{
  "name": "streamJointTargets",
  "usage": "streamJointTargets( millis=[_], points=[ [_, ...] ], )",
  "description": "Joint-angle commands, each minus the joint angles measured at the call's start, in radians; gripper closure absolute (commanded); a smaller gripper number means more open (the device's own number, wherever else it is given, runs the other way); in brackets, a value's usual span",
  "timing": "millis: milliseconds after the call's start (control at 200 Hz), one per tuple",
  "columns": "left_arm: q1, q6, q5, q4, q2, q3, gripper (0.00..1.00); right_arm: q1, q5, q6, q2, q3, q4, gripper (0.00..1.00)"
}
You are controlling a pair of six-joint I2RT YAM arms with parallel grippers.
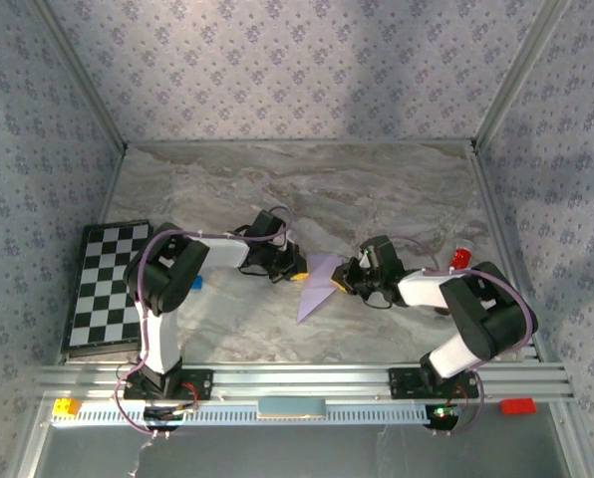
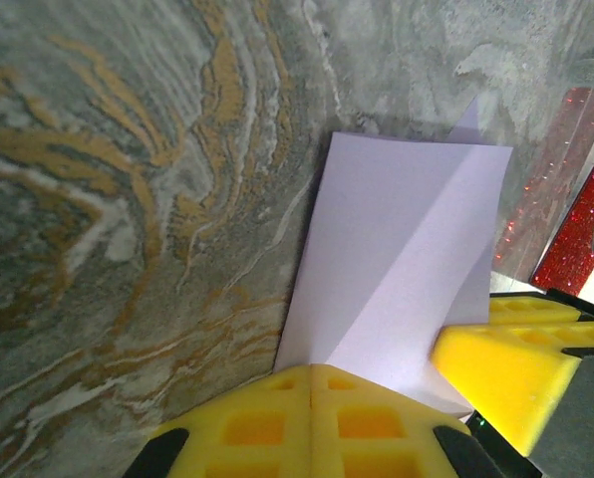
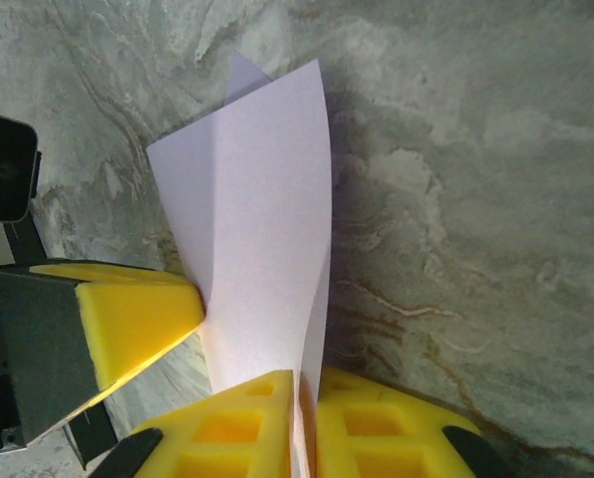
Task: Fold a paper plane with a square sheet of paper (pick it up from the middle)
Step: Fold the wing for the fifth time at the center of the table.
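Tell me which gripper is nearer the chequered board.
Left. The left gripper sits to the right of the chequered board, at the left edge of the lilac paper; the right gripper is at its opposite edge, farther from the board.

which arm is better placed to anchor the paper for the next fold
Left, probably: the left claw is shut tight on the lilac paper, while the right claw shows a slight gap around it.

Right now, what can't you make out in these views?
Left wrist: near edge of the lilac paper, hidden inside the shut left gripper.
Right wrist: the paper's lower end, hidden inside the right gripper.
Left wrist: red glittery object, cut off by the right edge.
Top external: crease lines, too small.
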Motion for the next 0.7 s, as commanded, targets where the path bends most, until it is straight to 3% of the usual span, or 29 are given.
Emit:
streamJointTargets(
  millis=[0, 385, 575, 700],
  points=[
    [-0.009, 0.005, 0.001, 0.015, 0.039, -0.003, 0.98, 0.003, -0.018, -0.052, -0.026, 0.02, -0.029, 0.83],
    [-0.009, 0.029, -0.009, -0.007, 0.044, -0.001, 1.0, -0.073, -0.159, -0.172, 0.03, 0.087, -0.066, 0.77],
    [-0.008, 0.035, -0.009, -0.02, 0.041, 0.012, 1.0, -0.078, -0.168, -0.191, 0.056, 0.107, -0.1, 0.78],
    [-0.008, 0.038, -0.009, -0.02, 0.027, 0.019, 0.98, -0.08, -0.174, -0.192, 0.066, 0.105, -0.103, 0.85]
  ],
)
